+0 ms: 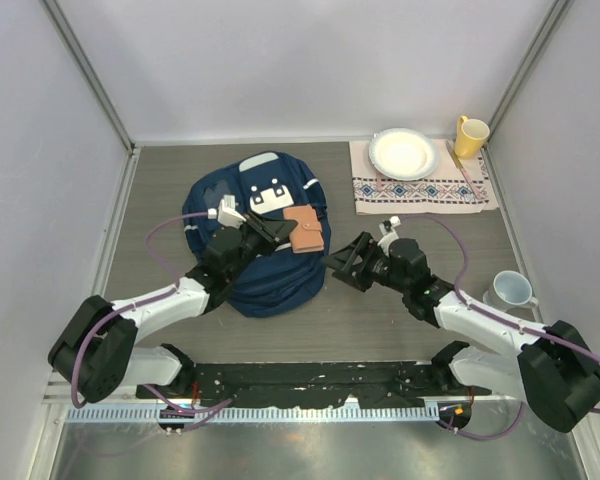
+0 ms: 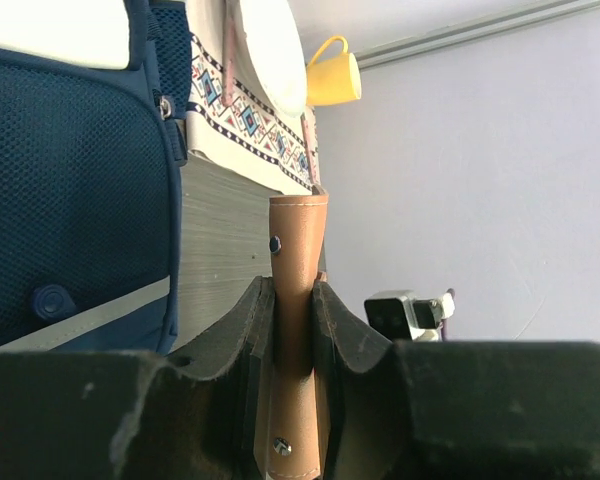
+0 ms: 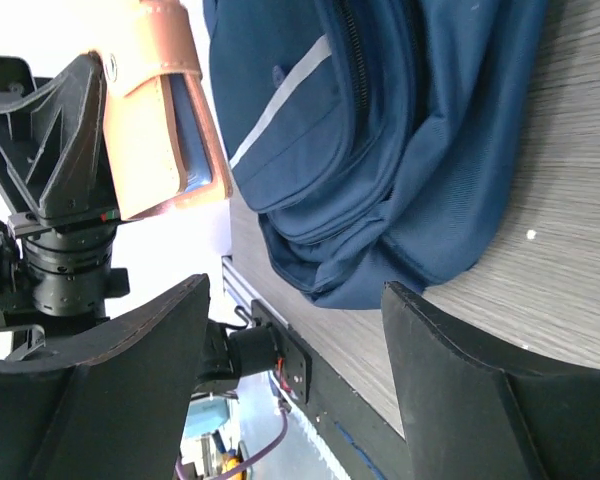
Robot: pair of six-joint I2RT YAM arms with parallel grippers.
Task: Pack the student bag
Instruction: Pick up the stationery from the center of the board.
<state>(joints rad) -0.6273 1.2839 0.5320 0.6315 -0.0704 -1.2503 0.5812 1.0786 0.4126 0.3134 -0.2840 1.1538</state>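
The student bag [image 1: 265,275], a navy backpack with pale trim and a white buckle patch, lies flat at mid-table. Above its right part my left gripper [image 1: 273,234] is shut on a brown leather wallet [image 1: 304,229]. In the left wrist view the wallet [image 2: 298,262] stands on edge, pinched between both pads, with the bag's mesh pocket [image 2: 70,200] to the left. My right gripper [image 1: 342,262] hovers open just right of the bag, holding nothing. The right wrist view shows the bag [image 3: 400,150], the held wallet [image 3: 160,130] and wide open jaws.
At the back right an embroidered cloth [image 1: 425,188] carries a white plate [image 1: 403,153], with a yellow mug [image 1: 470,136] beside it. A white cup [image 1: 510,290] stands near the right wall, close to my right forearm. Grey walls enclose the table.
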